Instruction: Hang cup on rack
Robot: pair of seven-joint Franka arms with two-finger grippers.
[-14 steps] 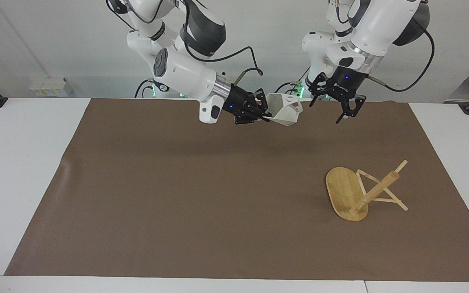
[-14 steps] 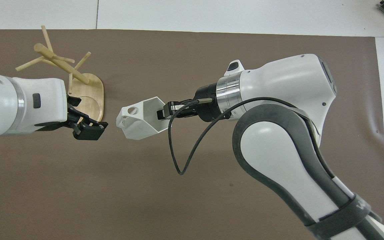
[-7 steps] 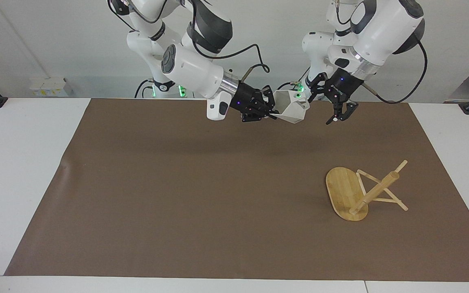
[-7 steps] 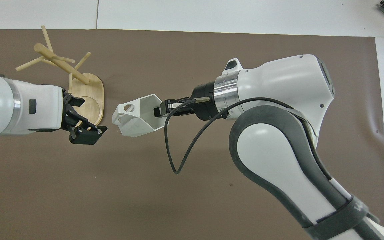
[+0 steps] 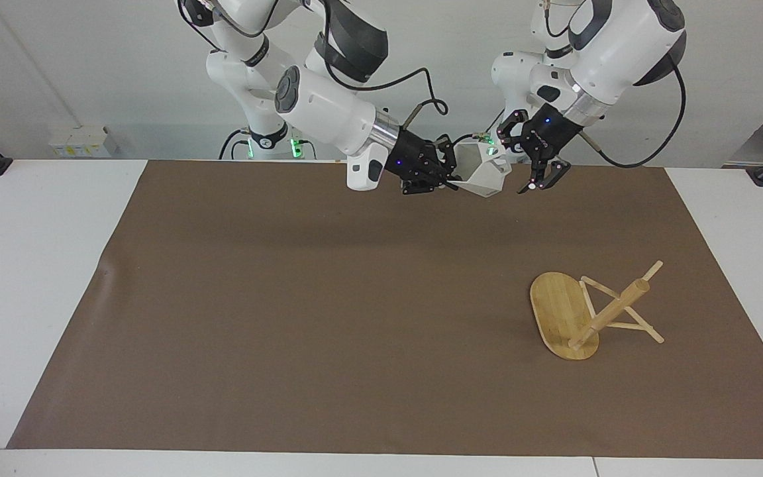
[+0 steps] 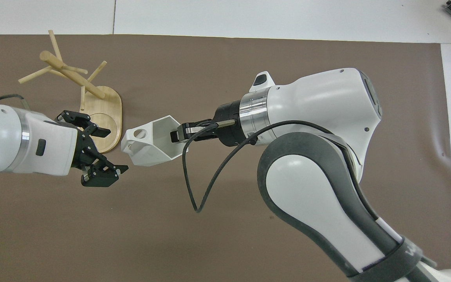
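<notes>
Brown matting covers the table (image 5: 37,278) beneath both Franka arms, which meet in the air over the mat's edge at the robots' end. The rack (image 5: 587,317) stands upright on the mat, well below the grippers and toward the left arm's end — its oval base lies flat, and its post's long axis rises from the base, with the thin pegs splayed around it. No cup hangs on any peg.

The right gripper (image 5: 448,183) is clamped on the wall of the cup (image 5: 484,173), one finger inside the mouth and one outside, holding it up on its side. The cup's blocky handle (image 6: 141,135), with its round hole, points away from that gripper and straight toward the left gripper (image 6: 106,152), which hovers just beside the cup without touching it. Its jaws gape wide and hold nothing; the handle sits level with the gap between them. Nothing can be seen inside the cup.

Judged from this moment, a handover is in hand — the left arm is the nearer one to the rack, and the handle faces it. Whichever arm carries on, the upright rack would seem ready for a peg to take the cup.
</notes>
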